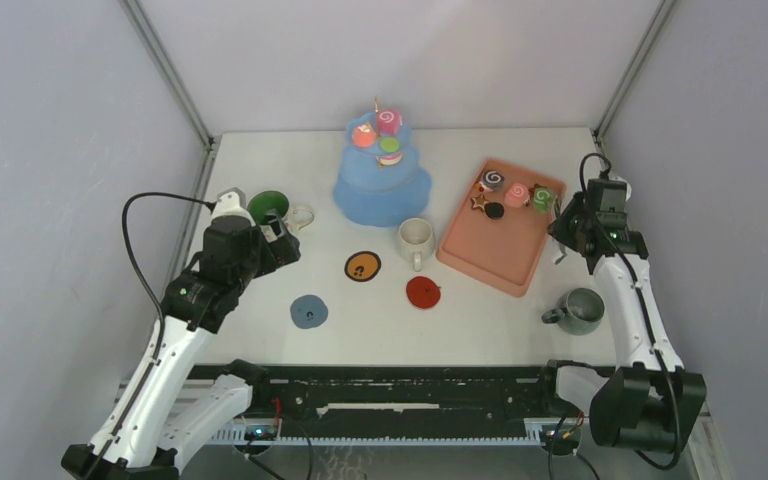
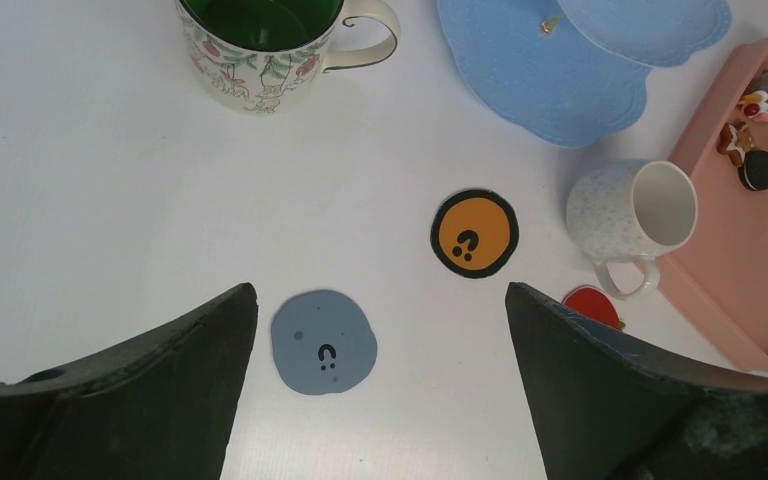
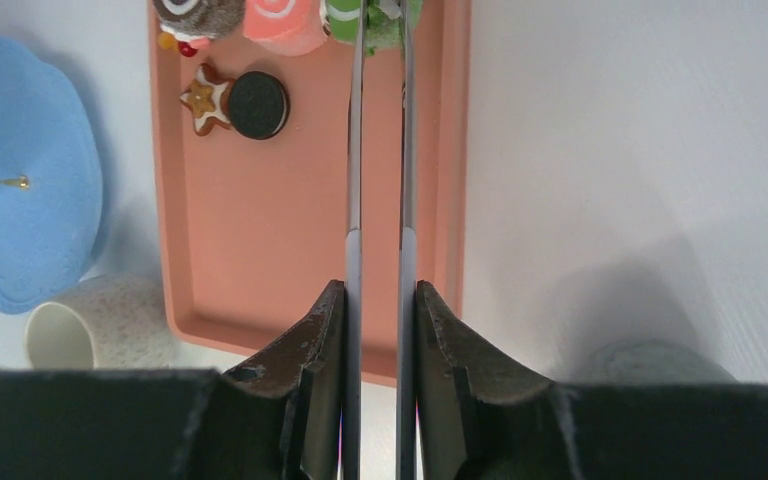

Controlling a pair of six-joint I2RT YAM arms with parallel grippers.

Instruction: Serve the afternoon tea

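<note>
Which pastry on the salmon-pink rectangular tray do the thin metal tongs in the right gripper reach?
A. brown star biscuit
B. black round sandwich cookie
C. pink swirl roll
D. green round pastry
D: in the right wrist view, the tips of the thin metal tongs flank the green round pastry at the far corner of the salmon-pink rectangular tray.

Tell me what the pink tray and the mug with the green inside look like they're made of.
The tray looks like moulded plastic or silicone: flat even pink, matte, with a soft rounded rim. The mug looks like glazed ceramic: shiny green inside, a printed flower pattern on cream outside. Sight alone cannot confirm either.
</note>
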